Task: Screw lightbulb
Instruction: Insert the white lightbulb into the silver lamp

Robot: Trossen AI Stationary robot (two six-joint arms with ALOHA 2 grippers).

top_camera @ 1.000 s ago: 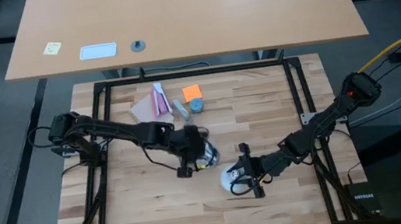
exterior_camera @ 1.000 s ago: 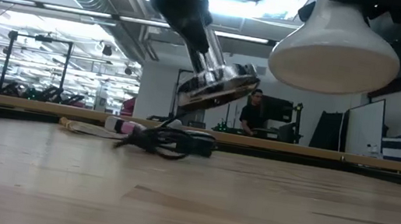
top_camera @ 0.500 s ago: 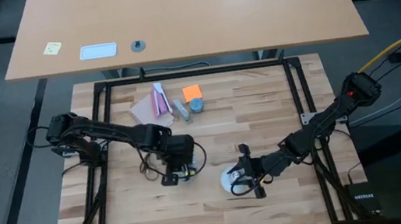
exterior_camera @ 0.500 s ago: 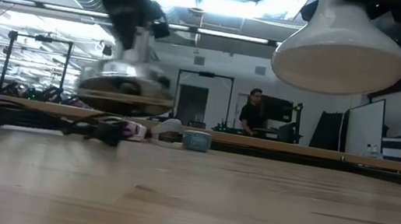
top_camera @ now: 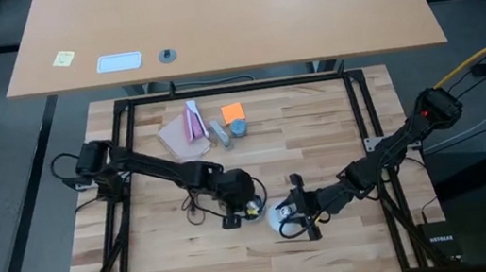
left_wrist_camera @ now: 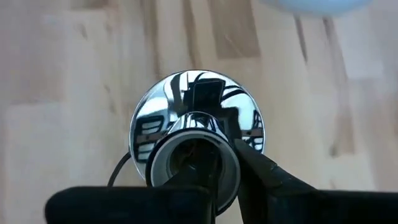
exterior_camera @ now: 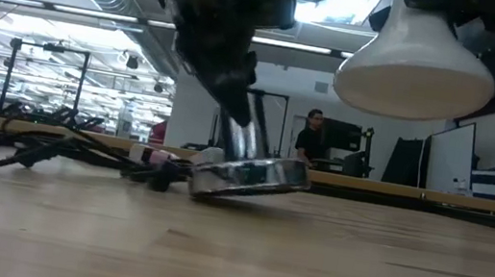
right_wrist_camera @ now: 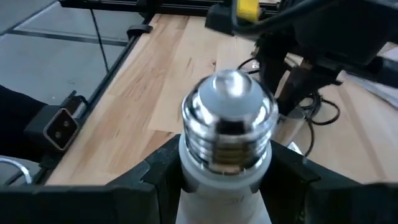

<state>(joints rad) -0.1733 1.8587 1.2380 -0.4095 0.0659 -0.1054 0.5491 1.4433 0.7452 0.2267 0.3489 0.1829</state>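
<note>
Listing by view, high view first: left end effector (top_camera: 246, 208), fingers together, clamped on the socket (top_camera: 251, 209), a chrome round piece with a thin black cord (top_camera: 197, 202) looping away behind it. Right end effector (top_camera: 294, 212) just beside the left one, clamped on the lightbulb (top_camera: 281, 216), whose white globe shows between the two end effectors. Well beyond both, toward the far edge of the wooden desk (top_camera: 318, 125): pink and tan packets (top_camera: 185, 128), an orange pad (top_camera: 233, 112), a small blue-grey round piece (top_camera: 238, 128).

Low view: socket (exterior_camera: 250, 172) hangs tilted below the left end effector, its chrome rim low over the desk (exterior_camera: 308, 264); whether it touches cannot be told. Lightbulb (exterior_camera: 415, 70) held aloft to one side of it, globe end downward, clear of the desk. Black cord (exterior_camera: 52, 150) trails along the desk. A person (exterior_camera: 312, 138) stands in the room behind.

Left wrist view: socket (left_wrist_camera: 196, 140) gripped at its white collar between the dark fingers (left_wrist_camera: 267, 177), chrome dome ahead of them.

Right wrist view: lightbulb (right_wrist_camera: 229, 121) gripped at its pale neck, silver screw base pointing forward past the fingers (right_wrist_camera: 161, 165); left arm (right_wrist_camera: 311, 37) beyond it.
</note>
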